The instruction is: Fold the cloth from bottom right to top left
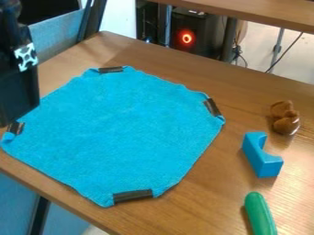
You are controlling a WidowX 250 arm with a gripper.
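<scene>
- Blue, roughly square fabric cloth (116,128) is lying spread on the brown wooden bench (239,87).
- Its near-right edge is facing away from the black robotic tool (12,110) at left, whose grip I'm not managing to tell.

the robot arm (18,69) is black, going to a very dark blue-black in places. its upper part (10,16) is narrow and rounded, with a faint bluish sheen. further down comes a broader, boxy section (18,94) with a fairly straight side, a slanted lower edge and a dark, mostly even surface. near the top of that section sits a small whitish patch (25,57), roughly square and slightly tilted, marked with a bold black pattern of curved shapes.
</scene>
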